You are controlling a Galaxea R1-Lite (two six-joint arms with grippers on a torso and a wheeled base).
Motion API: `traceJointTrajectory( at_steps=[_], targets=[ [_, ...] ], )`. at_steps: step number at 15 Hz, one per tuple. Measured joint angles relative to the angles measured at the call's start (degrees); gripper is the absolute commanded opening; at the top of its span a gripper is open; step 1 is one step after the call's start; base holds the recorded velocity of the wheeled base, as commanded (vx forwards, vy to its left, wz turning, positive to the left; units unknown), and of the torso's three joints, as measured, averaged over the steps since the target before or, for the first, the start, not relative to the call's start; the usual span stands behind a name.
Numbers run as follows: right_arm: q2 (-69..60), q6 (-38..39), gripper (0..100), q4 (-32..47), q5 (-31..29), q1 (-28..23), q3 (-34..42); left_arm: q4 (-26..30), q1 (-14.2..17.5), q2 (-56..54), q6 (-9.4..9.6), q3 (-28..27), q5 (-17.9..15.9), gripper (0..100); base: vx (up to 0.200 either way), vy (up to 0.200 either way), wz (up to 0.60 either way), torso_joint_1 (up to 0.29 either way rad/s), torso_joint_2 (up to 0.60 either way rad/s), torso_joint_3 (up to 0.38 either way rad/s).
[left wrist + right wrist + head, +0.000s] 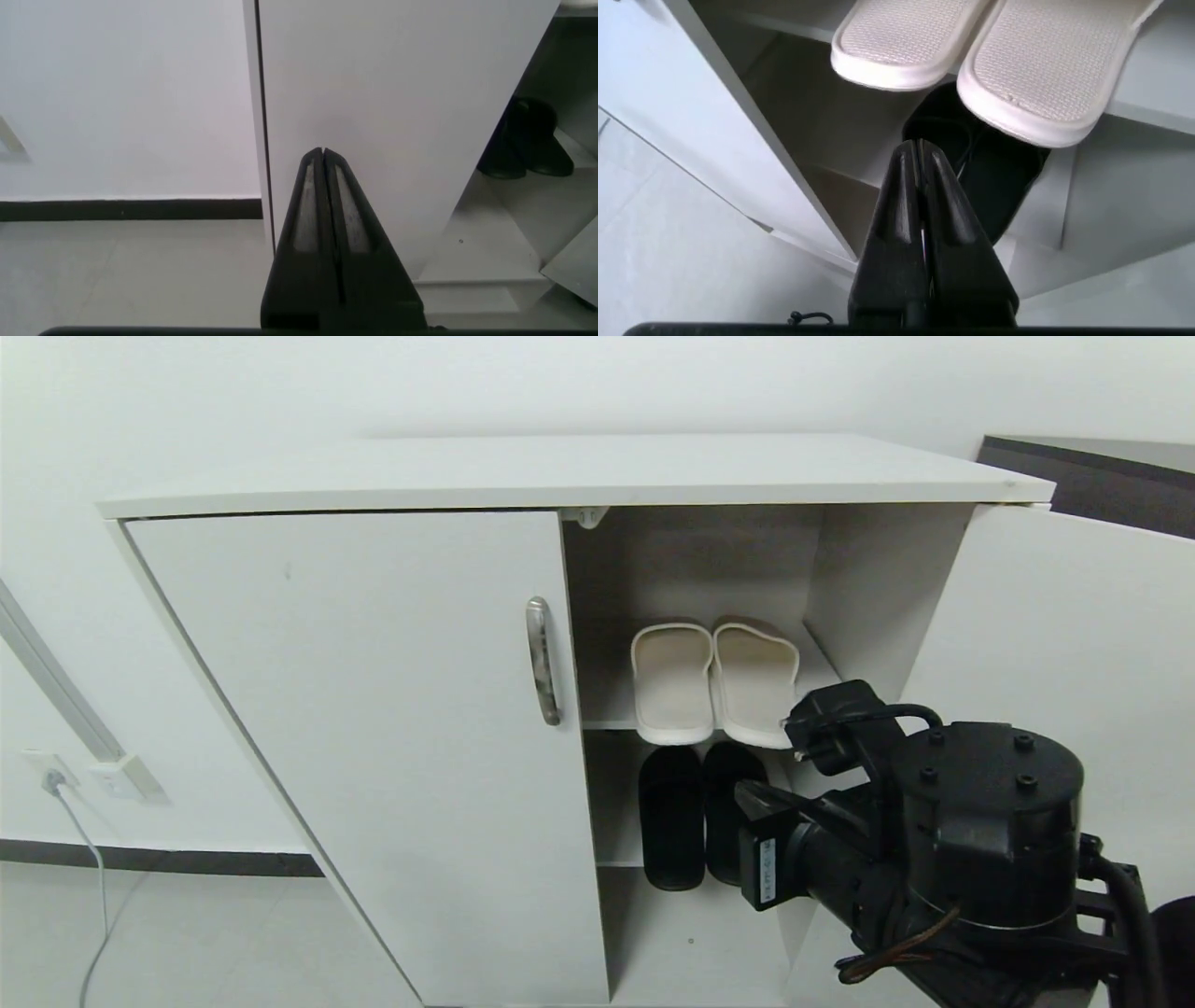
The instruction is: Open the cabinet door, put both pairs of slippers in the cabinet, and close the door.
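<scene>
The cabinet [560,476] has its left door [355,709] across its left half, while the right door [1055,635] stands swung out at the cabinet's right. Inside the cabinet, the upper pair of slippers [714,681] lies on the upper shelf [607,705]. The lower pair of slippers [686,812] lies directly below it on the lower shelf [618,845].

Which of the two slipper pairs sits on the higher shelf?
The white pair sits on the upper shelf, its ends overhanging the front edge. The black pair lies one level below, directly under it.

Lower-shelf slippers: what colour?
The lower slippers are plain black, seen best in the head view.
</scene>
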Motion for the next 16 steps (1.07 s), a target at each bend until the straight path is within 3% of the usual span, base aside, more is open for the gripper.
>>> traceJointTrajectory(
  at_steps=[16],
  targets=[
    [0.7,0.0,0,0.0,0.0,0.1,0.9,0.0,0.0,0.0,-0.05,0.0,0.0,0,-0.200,0.000,0.00,0.002,0.00,0.002]
  ],
)
